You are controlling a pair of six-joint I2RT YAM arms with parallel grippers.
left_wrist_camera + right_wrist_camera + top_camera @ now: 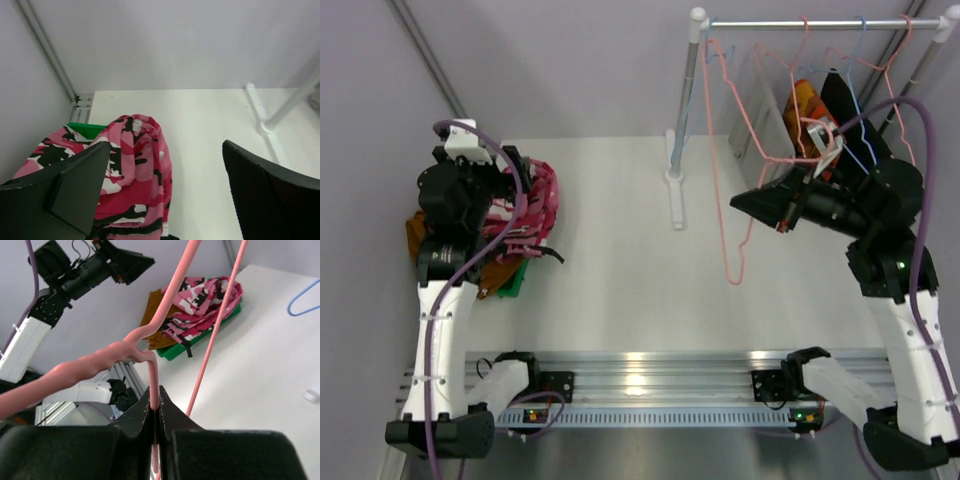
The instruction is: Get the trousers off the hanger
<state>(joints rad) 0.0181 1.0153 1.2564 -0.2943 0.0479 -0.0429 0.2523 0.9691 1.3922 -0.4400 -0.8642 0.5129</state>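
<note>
The pink patterned trousers (535,205) lie crumpled on a pile at the table's left, off any hanger. They also show in the left wrist view as pink trousers (135,170) and in the right wrist view (205,297). Mustard-brown trousers (415,232) lie under them, seen too as mustard-brown cloth (155,315). My left gripper (165,200) hovers high over the pile, open and holding nothing; from above the left gripper (505,185) is over the heap. My right gripper (155,400) is shut on a bare pink wire hanger (150,370), which dangles by the rack as the hanger (725,215).
A green item (200,337) lies under the pile. The white clothes rack (685,100) stands at the back right, its foot (267,125) on the table. Orange patterned (803,110) and black (840,100) garments hang on it among pink and blue hangers.
</note>
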